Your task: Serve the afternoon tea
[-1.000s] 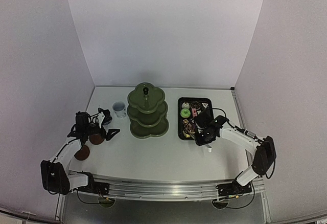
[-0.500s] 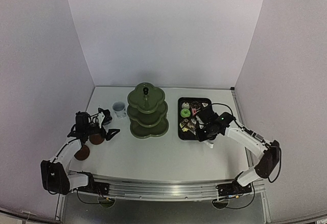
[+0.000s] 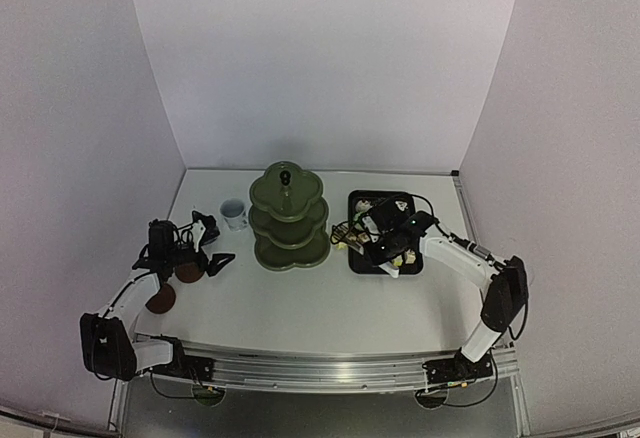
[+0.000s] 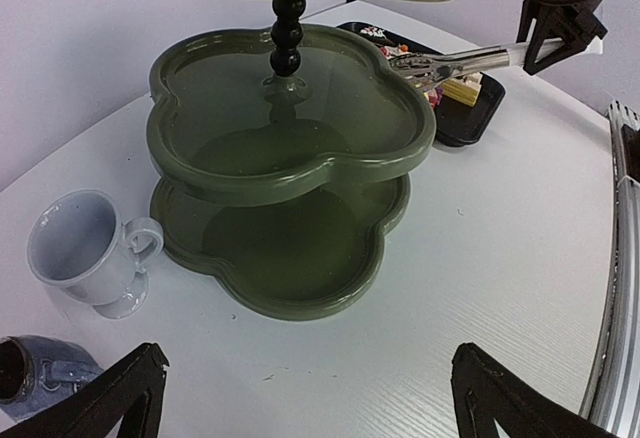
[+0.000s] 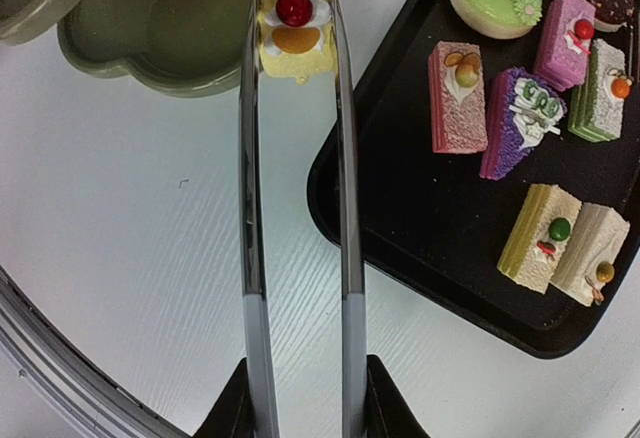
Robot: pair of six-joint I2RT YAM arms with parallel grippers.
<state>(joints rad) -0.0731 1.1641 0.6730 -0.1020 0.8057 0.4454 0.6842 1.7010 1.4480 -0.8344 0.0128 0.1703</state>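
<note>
Tongs (image 5: 249, 178) with yellow cake (image 5: 294, 20), now nearer the stand (image 5: 150, 43)

Polished metal tongs (image 5: 252, 208); glossy green stand (image 4: 300, 138); matt black tray (image 5: 420, 228); white, faintly grained table (image 5: 150, 208).

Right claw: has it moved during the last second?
Yes. The right claw moved left, from the near-right corner of the black tray to over it, toward the green stand.

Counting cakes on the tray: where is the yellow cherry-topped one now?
Right wrist view, top centre: the yellow cake is pinched at the tips of the metal tongs, between the black tray and the green stand.
</note>
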